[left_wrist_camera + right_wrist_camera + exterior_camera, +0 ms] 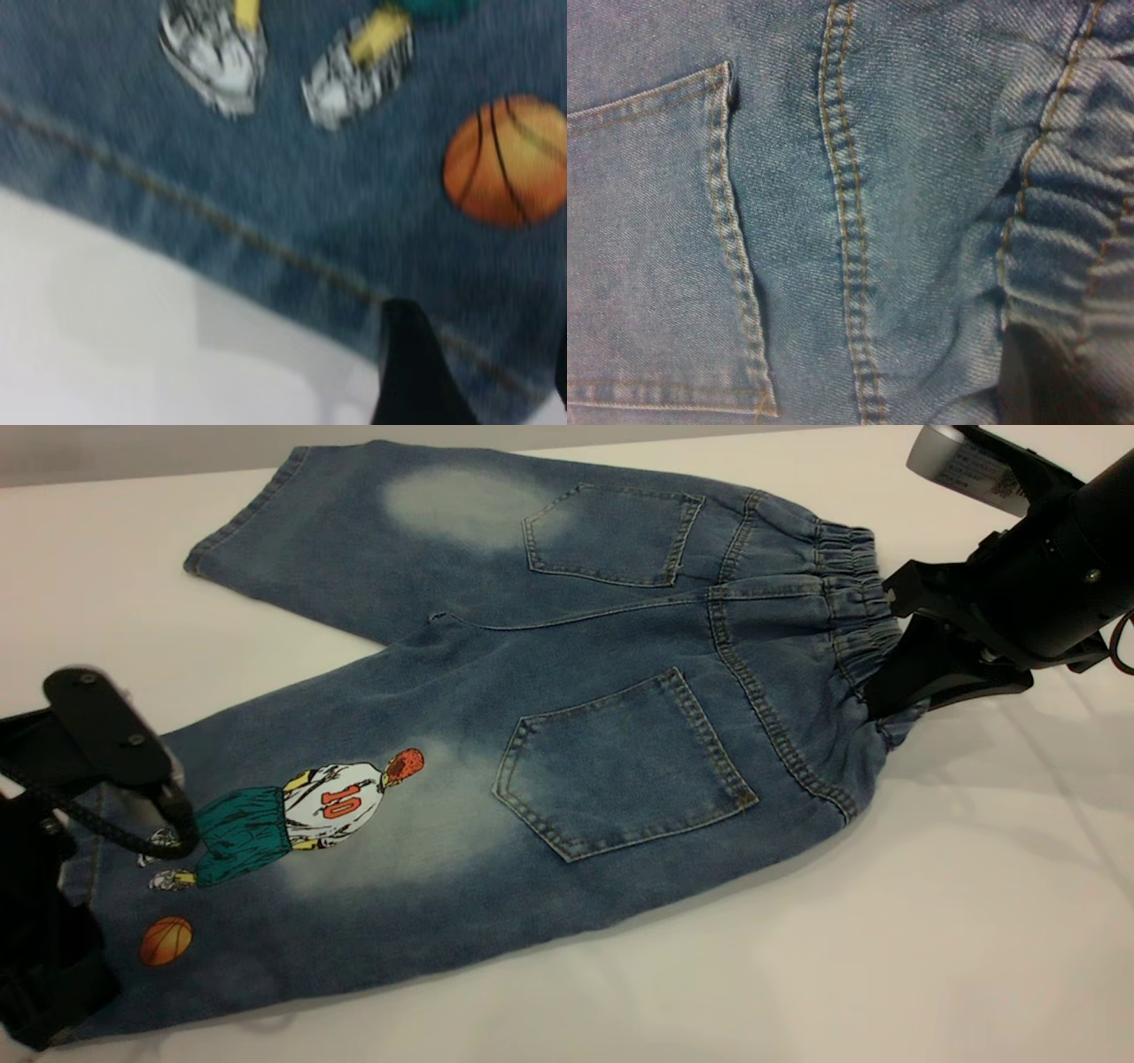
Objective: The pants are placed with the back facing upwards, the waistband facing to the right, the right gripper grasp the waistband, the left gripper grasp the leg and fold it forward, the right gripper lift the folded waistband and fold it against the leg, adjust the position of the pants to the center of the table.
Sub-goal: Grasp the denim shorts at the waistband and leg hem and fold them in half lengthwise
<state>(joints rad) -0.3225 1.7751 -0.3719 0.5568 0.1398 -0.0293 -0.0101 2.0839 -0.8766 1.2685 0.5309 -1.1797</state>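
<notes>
Altogether, one pair of pants is lying flat across the middle of the white surface, back side up, showing two patch pockets and two legs. The waistband is sitting at the right of the frame; the printed leg is reaching toward the lower left, its far end cut off behind the arm there. Two grippers are showing. The right gripper is pressing into the waistband at the right edge, its jaws seeming to be pinching the gathered denim, though the tips are hidden in the folds. The left gripper is hovering over the printed leg's hem at the left edge; its jaws are partly open; whether they are closing I cannot tell.
</notes>
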